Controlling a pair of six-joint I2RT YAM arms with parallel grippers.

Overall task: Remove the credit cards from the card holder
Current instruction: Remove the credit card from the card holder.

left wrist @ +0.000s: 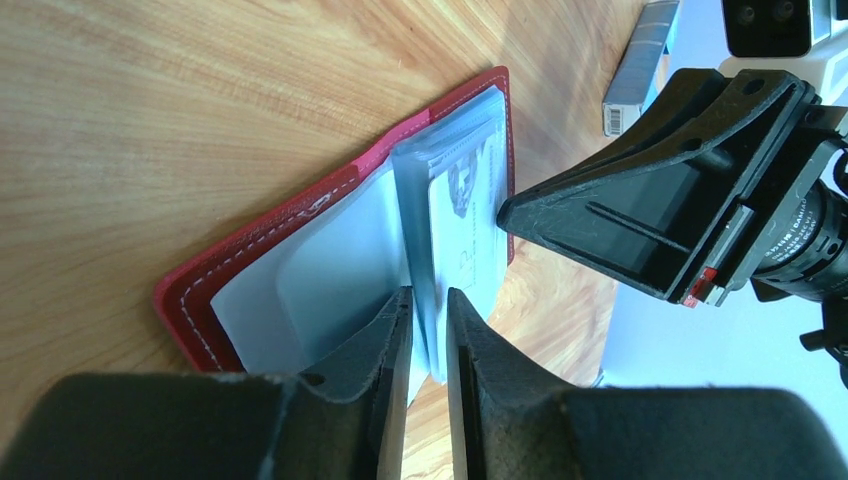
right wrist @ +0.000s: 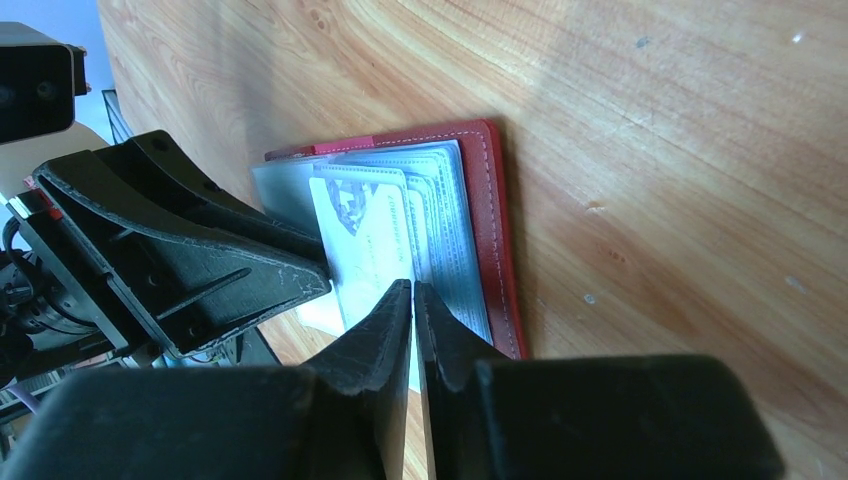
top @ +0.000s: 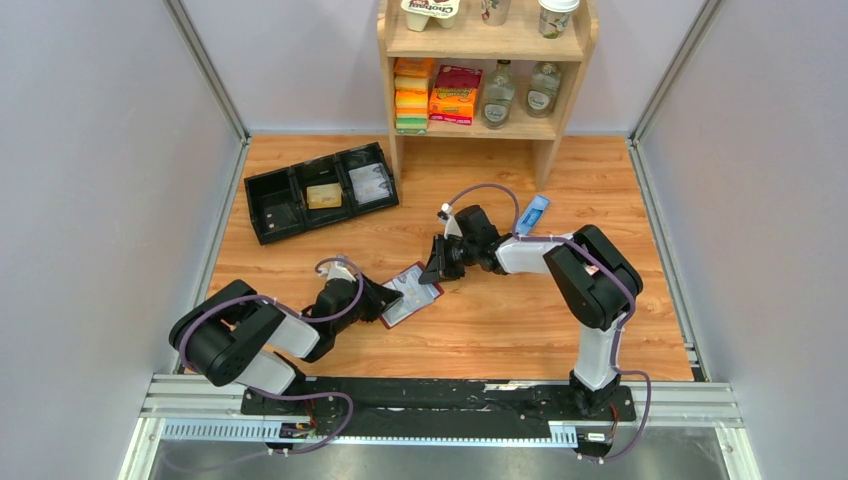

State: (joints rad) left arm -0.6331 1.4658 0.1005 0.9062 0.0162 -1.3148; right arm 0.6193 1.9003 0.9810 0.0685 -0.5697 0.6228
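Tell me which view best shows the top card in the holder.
Right wrist: the card, in the open holder, faces the camera with its markings visible and its near edge pinched in the right gripper. Left wrist shows it slanted, partly behind that gripper. Top shows only a small pale patch.

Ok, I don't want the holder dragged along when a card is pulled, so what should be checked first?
1. Card holder lies open on the table: ok.
2. Left gripper clamped on its clear sleeves: no, jaws slightly open at their edge.
3. Right gripper really pinching a credit card: cannot tell; jaws nearly shut at its edge.
4. The two grippers apart: ok, though close.
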